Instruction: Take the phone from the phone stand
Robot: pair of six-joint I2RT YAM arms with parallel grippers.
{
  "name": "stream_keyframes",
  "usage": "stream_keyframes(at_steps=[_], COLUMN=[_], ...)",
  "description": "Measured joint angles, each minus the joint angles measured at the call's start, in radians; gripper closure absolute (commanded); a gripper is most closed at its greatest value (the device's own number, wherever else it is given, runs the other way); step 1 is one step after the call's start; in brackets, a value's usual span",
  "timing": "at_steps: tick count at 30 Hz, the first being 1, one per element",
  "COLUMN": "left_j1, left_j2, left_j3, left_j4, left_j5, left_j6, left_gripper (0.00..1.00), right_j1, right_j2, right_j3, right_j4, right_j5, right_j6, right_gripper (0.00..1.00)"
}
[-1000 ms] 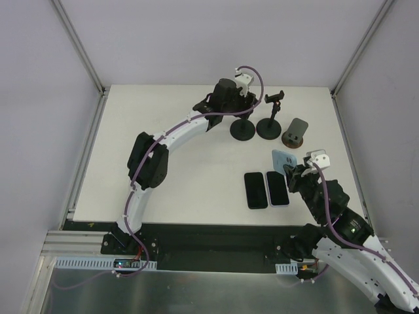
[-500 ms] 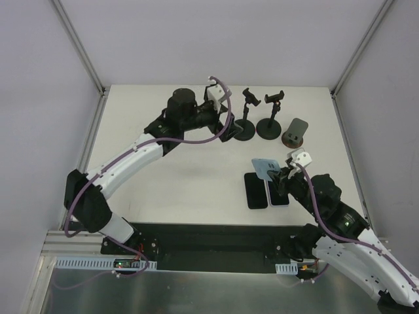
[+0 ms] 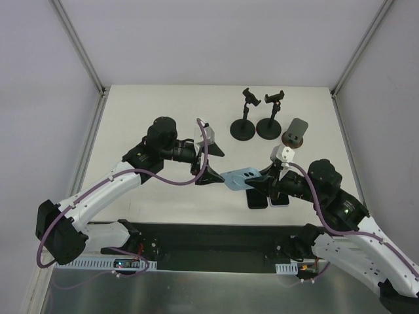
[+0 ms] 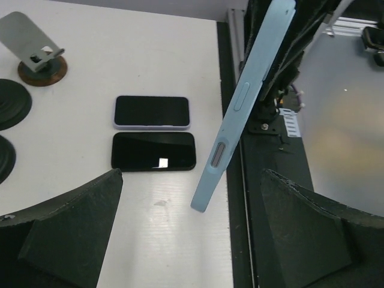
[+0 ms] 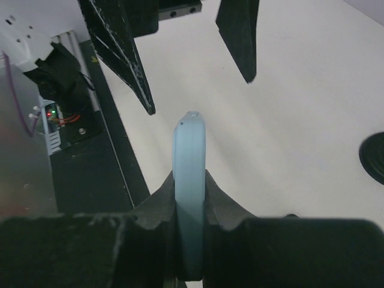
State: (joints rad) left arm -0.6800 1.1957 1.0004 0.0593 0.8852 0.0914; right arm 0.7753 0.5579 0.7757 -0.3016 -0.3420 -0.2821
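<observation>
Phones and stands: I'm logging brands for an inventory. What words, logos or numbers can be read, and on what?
No text can be read anywhere.
Blue phone in the right gripper: side buttons and the back with its camera lenses show, no print.
Black phone and lilac-edged phone on the table: dark screens, no text.
Black clamp stands and grey stand: no label visible.

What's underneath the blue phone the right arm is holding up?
Seemingly bare table. A black phone and a lavender-edged phone lie flat just beside the blue phone. The right end effector partly covers them in the top view.
</observation>
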Motion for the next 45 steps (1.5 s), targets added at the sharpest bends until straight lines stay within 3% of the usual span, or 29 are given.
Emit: stream_keyframes(at_steps=[6,16,19,24,27,28,30,31,35,40,45], left_j1=[-0.040,-0.061,-0.070,-0.085,-0.087,-0.087,-0.088,-0.092,-0.100,-0.108,-0.126], left_j2=[-0.026,-0.025,-0.024,-0.021,-0.021,-0.021,-0.021,-0.022,-0.023,-0.009,0.031], left_j3=[-0.005,-0.038,-0.044,-0.047,-0.048,-0.049,-0.051,-0.052,-0.070,-0.115,-0.155], left_j4=[-0.017,-0.059,-0.060,-0.063,-0.065,-0.065,-0.065,-0.065,-0.065,-0.081,-0.129], left_j5=[0.104,0.135,0.136,0.140,0.140,0.141,0.143,0.135,0.018,-0.264,-0.594], left_j6=[-0.001,-0.013,-0.021,-0.027,-0.027,-0.020,-0.006,-0.007,-0.034,-0.131,-0.262], left_gripper=[0.12,0.41,0.52,0.82,0.96,0.99,1.00,1.00,1.00,1.00,1.00], right_j1=[0.000,0.000,0.000,0.000,0.000,0.000,0.000,0.000,-0.002,-0.004,-0.004], right_j2=[0.062,0.111,0.118,0.124,0.125,0.124,0.124,0.122,0.106,0.057,0.023], right_j3=[0.043,0.045,0.045,0.045,0.045,0.045,0.045,0.045,0.044,0.037,0.029], right_j4=[0.035,0.052,0.066,0.082,0.082,0.081,0.080,0.080,0.097,0.104,0.103], right_j5=[-0.144,-0.227,-0.240,-0.248,-0.246,-0.244,-0.237,-0.222,-0.127,0.034,0.220], right_j6=[0.000,0.005,0.008,0.011,0.013,0.017,0.024,0.023,0.018,0.008,0.007], right_gripper=[0.99,0.99,0.99,0.99,0.89,0.78,0.67,0.56,0.31,0.03,0.04])
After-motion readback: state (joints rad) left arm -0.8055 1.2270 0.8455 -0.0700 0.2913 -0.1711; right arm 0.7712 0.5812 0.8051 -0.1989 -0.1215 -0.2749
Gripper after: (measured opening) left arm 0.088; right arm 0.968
